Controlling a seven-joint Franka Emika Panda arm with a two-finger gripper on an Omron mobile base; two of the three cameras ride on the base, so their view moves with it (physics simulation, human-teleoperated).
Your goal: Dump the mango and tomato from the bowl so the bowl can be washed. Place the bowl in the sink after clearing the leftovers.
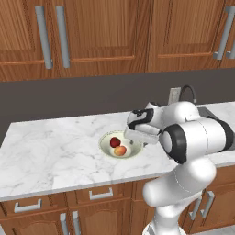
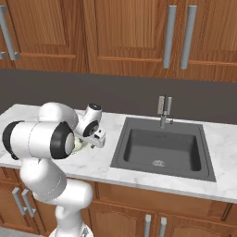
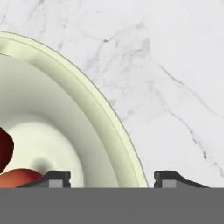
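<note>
The bowl [image 1: 105, 146] rests on the white marble counter [image 1: 55, 151], cream inside with a pale green rim [image 3: 103, 109]. Inside lie the deep-red tomato [image 1: 115, 142] and, in front of it, the orange mango [image 1: 120, 150]. In the hand view the tomato [image 3: 4, 148] and the mango [image 3: 17, 178] peek in at the lower left. My gripper [image 3: 112, 180] is open and low over the bowl's right edge, one fingertip [image 3: 54, 178] inside the bowl and the other outside, with the rim between them. From the left base the hand [image 1: 137, 137] covers that edge.
The dark grey sink [image 2: 159, 148] with its faucet [image 2: 163, 111] sits in the counter to the bowl's right. Wooden wall cabinets [image 1: 92, 32] hang above, and drawers [image 1: 101, 195] run below the counter's front edge. Bare marble surrounds the bowl.
</note>
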